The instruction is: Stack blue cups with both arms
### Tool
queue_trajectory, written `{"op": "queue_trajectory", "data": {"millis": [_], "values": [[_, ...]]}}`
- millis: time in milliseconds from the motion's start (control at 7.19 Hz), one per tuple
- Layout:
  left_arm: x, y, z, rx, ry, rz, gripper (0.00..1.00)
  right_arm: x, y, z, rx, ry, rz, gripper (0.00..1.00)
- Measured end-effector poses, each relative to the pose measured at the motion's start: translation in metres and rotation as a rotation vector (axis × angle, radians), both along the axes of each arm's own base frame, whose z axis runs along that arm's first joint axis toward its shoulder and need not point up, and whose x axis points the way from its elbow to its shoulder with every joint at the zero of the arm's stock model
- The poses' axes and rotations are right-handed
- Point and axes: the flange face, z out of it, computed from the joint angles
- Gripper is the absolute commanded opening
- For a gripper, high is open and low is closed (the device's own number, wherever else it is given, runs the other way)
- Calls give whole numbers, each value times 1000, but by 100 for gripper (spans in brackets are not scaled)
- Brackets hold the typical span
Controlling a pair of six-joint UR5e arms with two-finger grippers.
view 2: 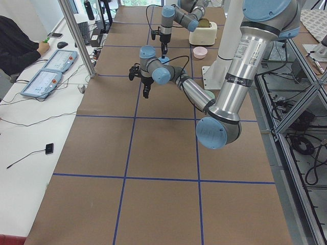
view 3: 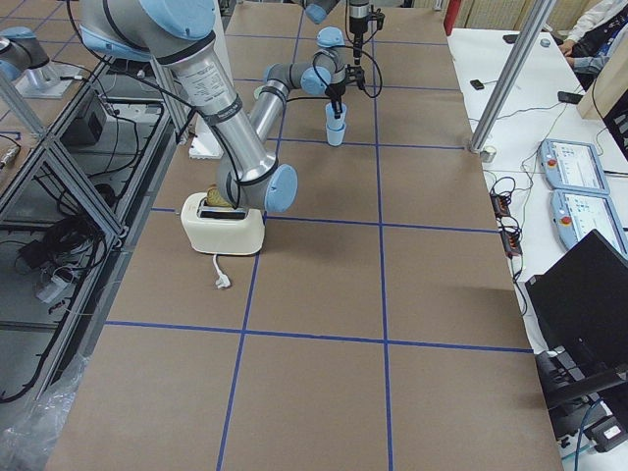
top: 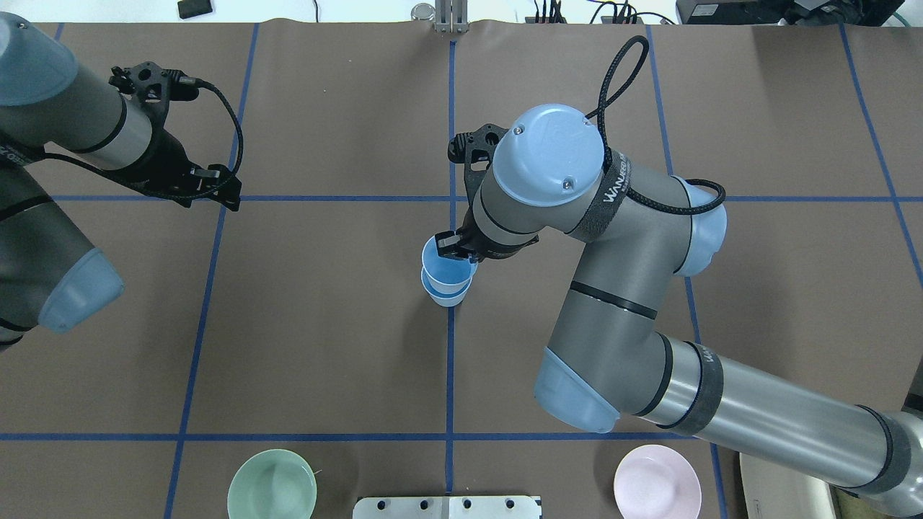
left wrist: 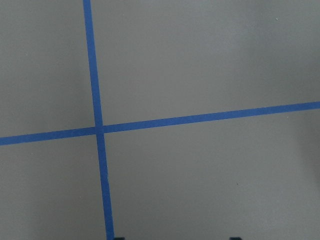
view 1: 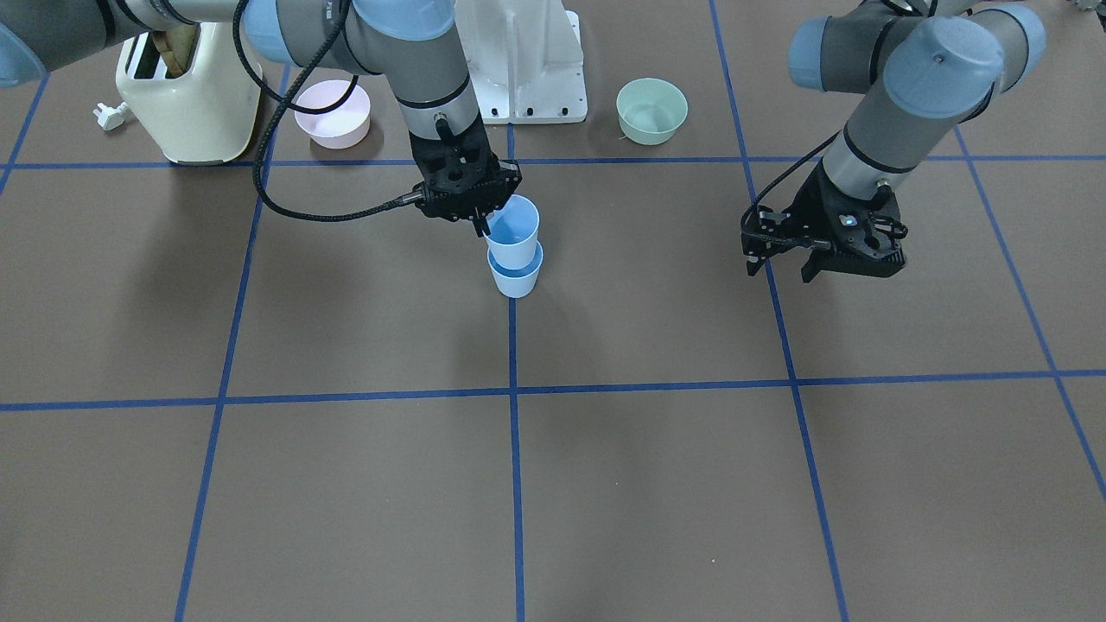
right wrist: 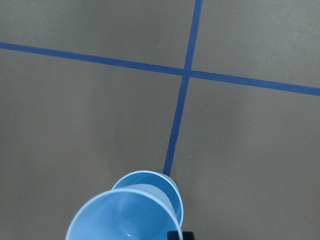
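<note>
Right gripper (view 1: 478, 226) is pinched on the rim of the upper blue cup (view 1: 515, 235), one finger inside the mouth and one outside. That hold likely leaves the tapered body free to drop into the lower blue cup (view 1: 517, 278), which stands on the centre tape line (view 1: 513, 345). Both cups mouth up, long axes upright and roughly in line; the upper looks partly nested, though how deep is hard to judge from here. Left gripper (view 1: 780, 269) hangs spread wide, empty, well apart.
</note>
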Motion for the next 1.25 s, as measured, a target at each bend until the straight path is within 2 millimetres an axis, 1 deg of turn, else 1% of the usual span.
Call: {"op": "queue_trajectory", "data": {"millis": [278, 417, 557, 696, 835, 974, 1113, 1252], "values": [[-1, 0, 0, 0, 1, -2, 76, 2, -1, 1, 13, 3, -8, 100], [-2, -1, -1, 1, 1, -4, 76, 10, -7, -2, 27, -2, -5, 100], [-8, -4, -1, -2, 5, -7, 76, 24, -20, -4, 33, -8, 13, 100], [-18, -9, 0, -6, 14, -5, 76, 44, -38, -1, 41, -9, 32, 100], [-32, -14, 7, 1, 15, 6, 76, 68, -60, 6, 56, -1, 49, 100], [-53, -20, 22, 22, -1, 19, 85, 98, -87, 17, 59, 14, 86, 100], [-81, -27, 42, 50, -27, 26, 96, 130, -112, 36, 45, 35, 124, 100], [-110, -32, 64, 71, -52, 33, 98, 161, -133, 63, 41, 65, 140, 100]]}}
